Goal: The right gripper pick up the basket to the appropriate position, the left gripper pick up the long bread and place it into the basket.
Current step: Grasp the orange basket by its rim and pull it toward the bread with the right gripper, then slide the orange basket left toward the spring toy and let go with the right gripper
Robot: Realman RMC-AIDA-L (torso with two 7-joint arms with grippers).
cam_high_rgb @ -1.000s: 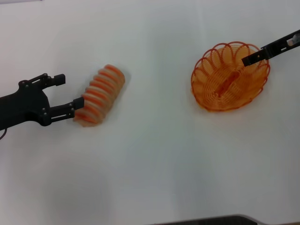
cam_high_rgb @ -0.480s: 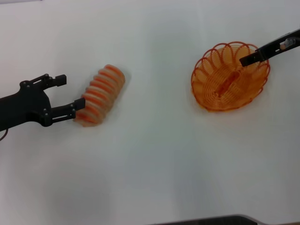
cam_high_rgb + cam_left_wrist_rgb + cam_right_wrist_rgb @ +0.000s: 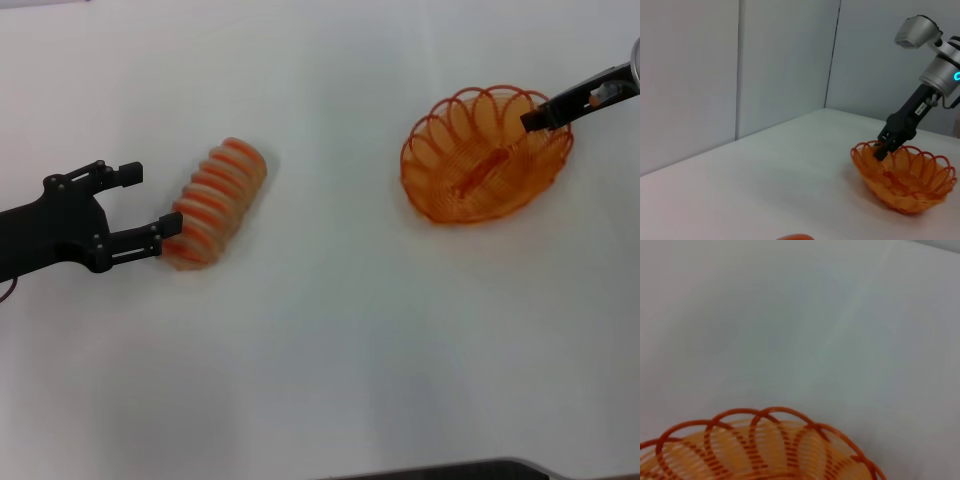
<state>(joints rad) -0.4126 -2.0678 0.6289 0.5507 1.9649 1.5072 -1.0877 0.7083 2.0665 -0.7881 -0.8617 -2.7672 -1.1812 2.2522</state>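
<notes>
Orange wire basket (image 3: 480,160), tan long bread (image 3: 213,205) striped orange-red, black tools

Right gripper (image 3: 882,148) is closing on the scalloped rim of the basket (image 3: 905,177), tipping it a bit on the white bench (image 3: 765,175).

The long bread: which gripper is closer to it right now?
Left. The left gripper is open at the near end of the long bread, one finger above it. The right gripper is across the table, closing on the basket rim.
</notes>
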